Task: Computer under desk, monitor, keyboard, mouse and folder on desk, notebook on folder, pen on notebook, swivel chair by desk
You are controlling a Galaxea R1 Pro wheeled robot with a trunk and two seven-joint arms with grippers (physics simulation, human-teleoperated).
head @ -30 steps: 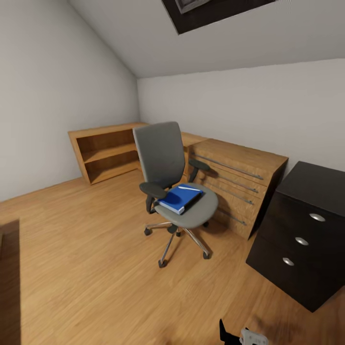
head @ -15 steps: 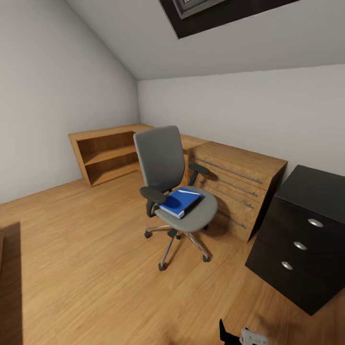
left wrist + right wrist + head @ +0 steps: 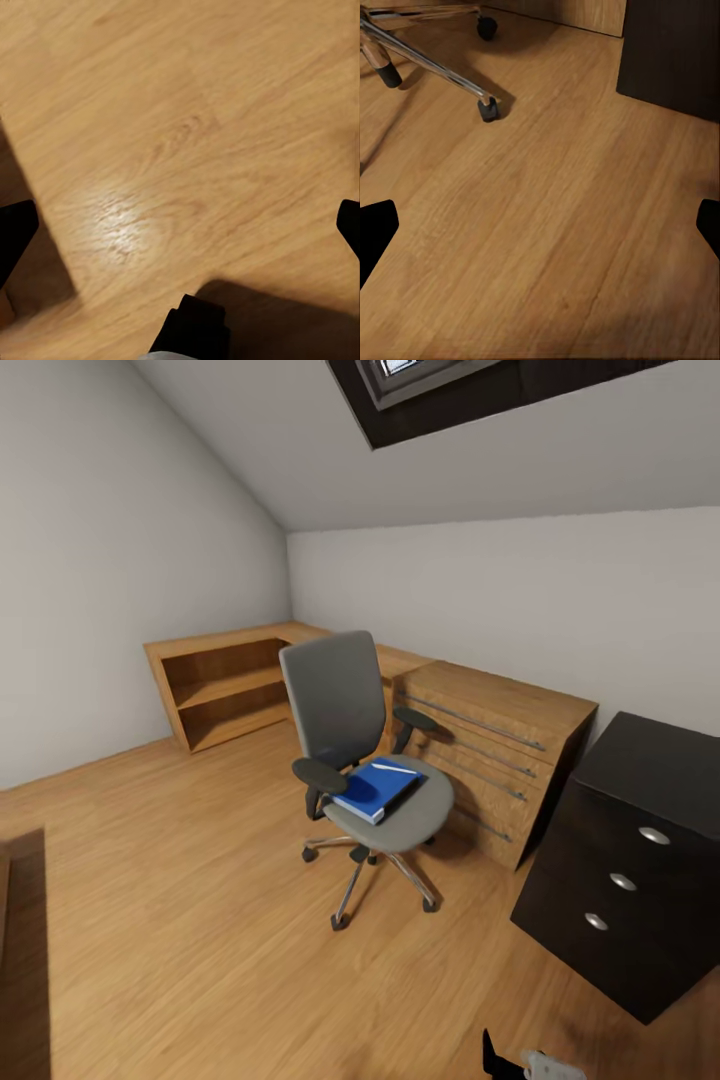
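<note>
On the chair (image 3: pixel 372 780) seat lies the folder (image 3: pixel 376 788) with the pen (image 3: pixel 396 768) on top, so the robot must roll closer and reach, both pincers (image 3: pixel 540 225) (image 3: pixel 180 232) wide and empty.

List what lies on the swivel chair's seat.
On the swivel chair seat lies the blue folder, with the white pen on top. Whatever is beneath the folder is covered.

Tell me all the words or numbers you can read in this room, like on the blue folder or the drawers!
There are no words, numbers or signs to read.
The folder: plain blue cover, no writing.
The black cabinet: only three silver knobs on its drawers, no labels.
The wooden drawer chest: plain wood, no marks.
</note>
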